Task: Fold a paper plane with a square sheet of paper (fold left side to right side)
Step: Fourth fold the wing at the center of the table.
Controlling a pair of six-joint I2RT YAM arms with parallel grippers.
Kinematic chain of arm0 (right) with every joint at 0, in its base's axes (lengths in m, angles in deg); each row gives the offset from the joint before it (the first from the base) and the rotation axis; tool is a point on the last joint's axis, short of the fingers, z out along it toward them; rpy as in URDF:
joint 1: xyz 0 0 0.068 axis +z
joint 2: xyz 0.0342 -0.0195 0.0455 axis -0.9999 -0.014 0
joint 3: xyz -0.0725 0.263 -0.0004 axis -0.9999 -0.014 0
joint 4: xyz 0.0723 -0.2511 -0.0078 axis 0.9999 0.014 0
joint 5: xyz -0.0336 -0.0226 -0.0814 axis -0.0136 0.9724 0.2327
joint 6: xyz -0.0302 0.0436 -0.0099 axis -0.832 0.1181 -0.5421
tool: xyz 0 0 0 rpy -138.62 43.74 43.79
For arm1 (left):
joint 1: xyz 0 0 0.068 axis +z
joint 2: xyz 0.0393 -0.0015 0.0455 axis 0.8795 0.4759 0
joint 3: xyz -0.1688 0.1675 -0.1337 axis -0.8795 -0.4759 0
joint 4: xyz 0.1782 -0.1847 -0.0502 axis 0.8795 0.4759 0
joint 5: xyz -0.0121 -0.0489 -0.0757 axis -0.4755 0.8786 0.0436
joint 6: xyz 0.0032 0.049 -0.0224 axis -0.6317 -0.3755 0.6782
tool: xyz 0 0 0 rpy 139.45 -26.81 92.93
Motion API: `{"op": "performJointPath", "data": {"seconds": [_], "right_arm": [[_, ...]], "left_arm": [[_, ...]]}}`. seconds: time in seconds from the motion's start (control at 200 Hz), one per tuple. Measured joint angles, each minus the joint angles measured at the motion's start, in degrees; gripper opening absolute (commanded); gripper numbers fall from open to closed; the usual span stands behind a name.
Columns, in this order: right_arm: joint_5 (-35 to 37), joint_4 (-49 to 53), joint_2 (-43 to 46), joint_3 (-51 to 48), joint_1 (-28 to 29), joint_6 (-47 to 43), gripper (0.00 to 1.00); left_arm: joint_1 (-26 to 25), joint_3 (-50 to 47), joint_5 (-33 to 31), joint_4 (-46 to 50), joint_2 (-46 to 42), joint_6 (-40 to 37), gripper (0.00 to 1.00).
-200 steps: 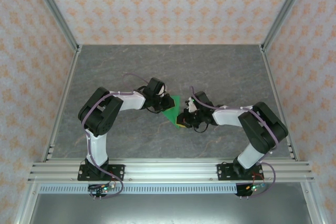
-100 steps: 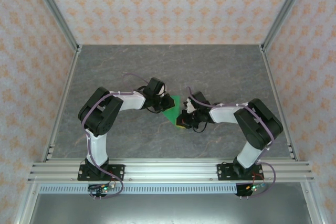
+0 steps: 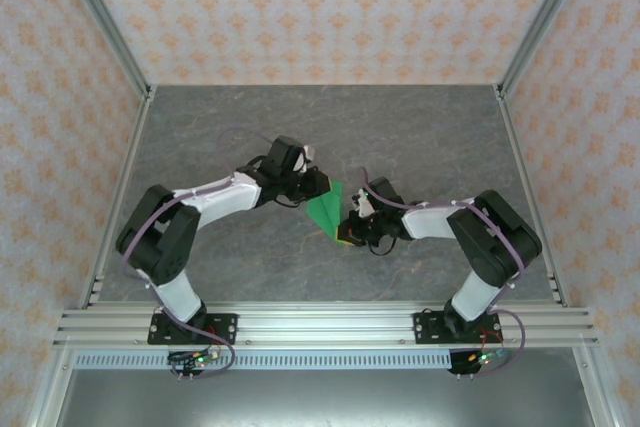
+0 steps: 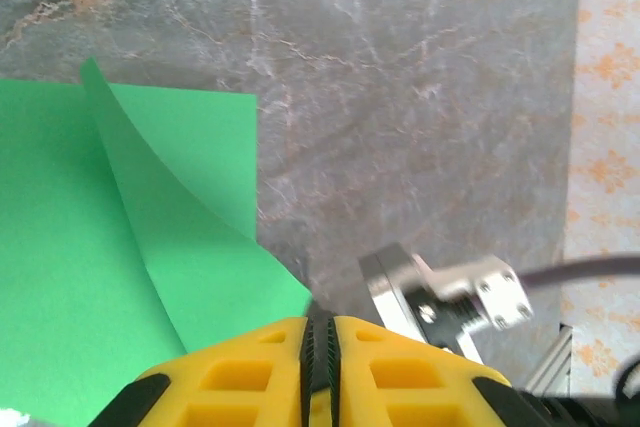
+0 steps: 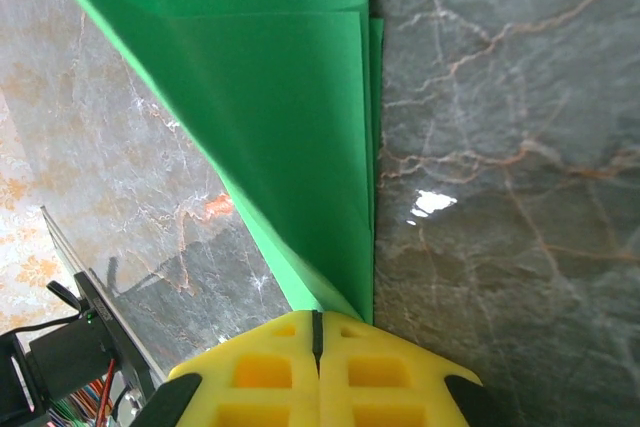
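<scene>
Left tool (image 4: 320, 335): yellow fingers nearly closed above the thin bright green square paper sheet (image 4: 70, 247). It hovers there, holding nothing.
Fold state: the left part of the sheet is raised off the layer below, curling up ahead-left of the left tool, not yet creased.
Sheet position: between the two tools, on the grey marbled worktop (image 3: 430, 137).
Sheet look: plain and layered with straight edges, narrowing to a point at the right tool.
Right tool (image 5: 317, 325): fingers closed on that point, likely anchoring it.
</scene>
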Motion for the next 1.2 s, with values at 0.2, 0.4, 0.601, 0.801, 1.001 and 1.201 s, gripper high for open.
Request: {"op": "performJointPath", "data": {"seconds": [0.2,0.4,0.601,0.801,1.001,1.201], "right_arm": [[-0.04,-0.04,0.0,0.0,0.0,-0.02,0.0],[-0.15,0.09,-0.04,0.07,0.0,-0.13,0.0],[-0.17,0.46,-0.17,0.31,0.0,-0.26,0.0],[-0.15,1.16,-0.24,0.63,0.0,-0.74,0.0],[-0.2,2.36,-0.59,1.31,-0.04,-1.57,0.0],[-0.61,3.39,-0.96,1.88,-0.26,-2.29,0.0]], "left_arm": [[-3.8,-4.5,0.59,-0.76,-0.55,-0.22,0.09],[-5.38,-5.53,2.05,-3.02,2.23,0.55,0.08],[-5.46,-5.53,2.51,-5.51,5.2,1.16,0.07],[-5.46,-5.53,2.54,-7.15,8.13,1.73,0.06],[-5.4,-5.46,2.23,-7.5,9.53,1.27,0.05],[-4.0,-4.15,5.22,-7.63,11.69,0.17,0.05]]}}
